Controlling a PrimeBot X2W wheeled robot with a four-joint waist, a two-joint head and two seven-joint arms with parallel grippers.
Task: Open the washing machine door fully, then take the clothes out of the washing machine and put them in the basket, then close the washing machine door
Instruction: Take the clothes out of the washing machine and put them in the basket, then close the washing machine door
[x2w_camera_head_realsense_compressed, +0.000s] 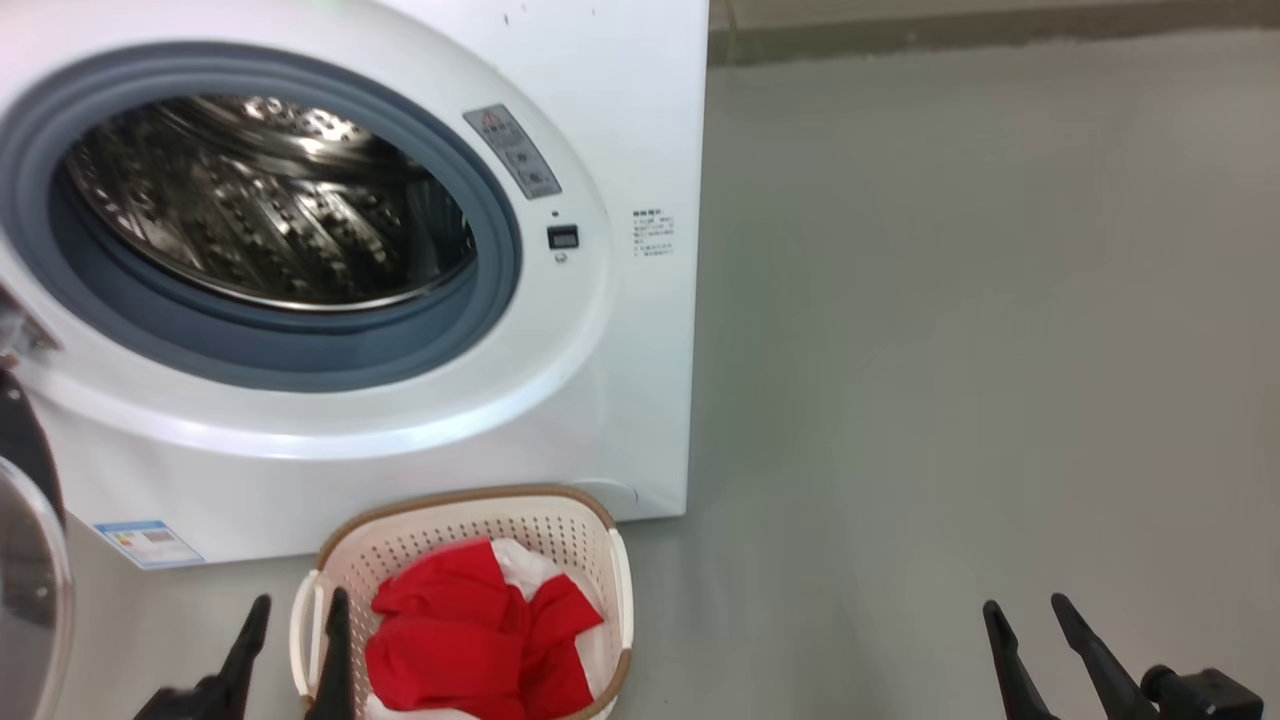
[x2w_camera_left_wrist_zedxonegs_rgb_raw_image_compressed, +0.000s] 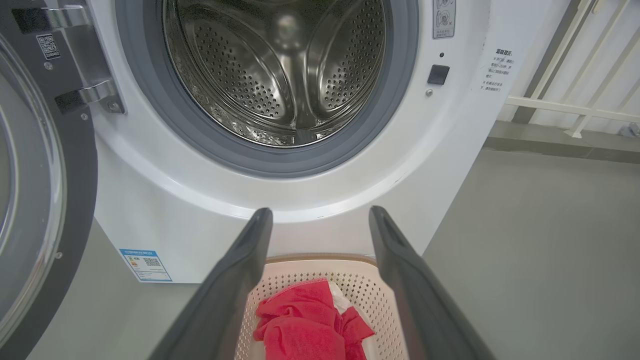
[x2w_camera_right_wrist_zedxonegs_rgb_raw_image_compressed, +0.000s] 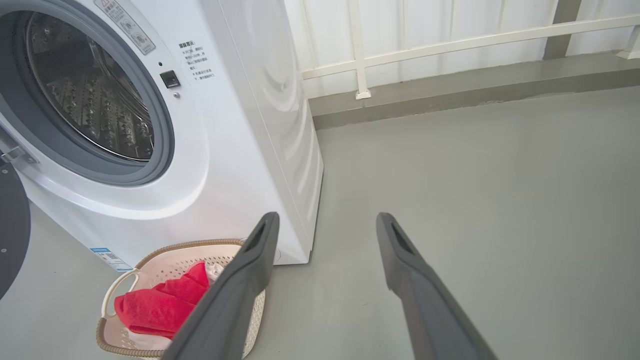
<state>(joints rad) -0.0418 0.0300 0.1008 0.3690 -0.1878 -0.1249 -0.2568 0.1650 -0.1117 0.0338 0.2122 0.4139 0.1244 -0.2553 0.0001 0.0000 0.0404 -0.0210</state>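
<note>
Black and glossy, the door (x2w_camera_left_wrist_zedxonegs_rgb_raw_image_compressed: 50, 210) stands swung wide at the far left, held to the machine (x2w_camera_head_realsense_compressed: 640, 380) by a metal hinge (x2w_camera_left_wrist_zedxonegs_rgb_raw_image_compressed: 92, 95), its glass (x2w_camera_left_wrist_zedxonegs_rgb_raw_image_compressed: 15, 200) bulging out. Expect it to be rigid and fairly heavy, turning only about that hinge. The rim (x2w_camera_left_wrist_zedxonegs_rgb_raw_image_compressed: 82, 170) looks slick, so a pinch may slide. Better, I judge, to press flat on the rim at the edge farthest from the hinge and keep off the glass. The latch will likely want a firm last push.

Next along, the drum (x2w_camera_head_realsense_compressed: 270, 200) looks bare of cloth, steel all round inside the grey seal (x2w_camera_head_realsense_compressed: 490, 230). Your left gripper (x2w_camera_head_realsense_compressed: 300, 600) hovers by the basket's left handle, fingers spread and holding nothing. The basket (x2w_camera_head_realsense_compressed: 460, 497) sits on the floor (x2w_camera_head_realsense_compressed: 950, 350) just before the machine's foot. The clothes (x2w_camera_head_realsense_compressed: 460, 630) lie heaped in it, red over white, and look soft, light and limp, with nothing trailing over the edge that you can see. So the unloading looks done and the closing is left.

Far right, your right gripper (x2w_camera_head_realsense_compressed: 1025, 603) hangs over bare floor, well apart from everything, fingers likewise parted and empty. The left arm is nearer the door, so it seems the one to use
</note>
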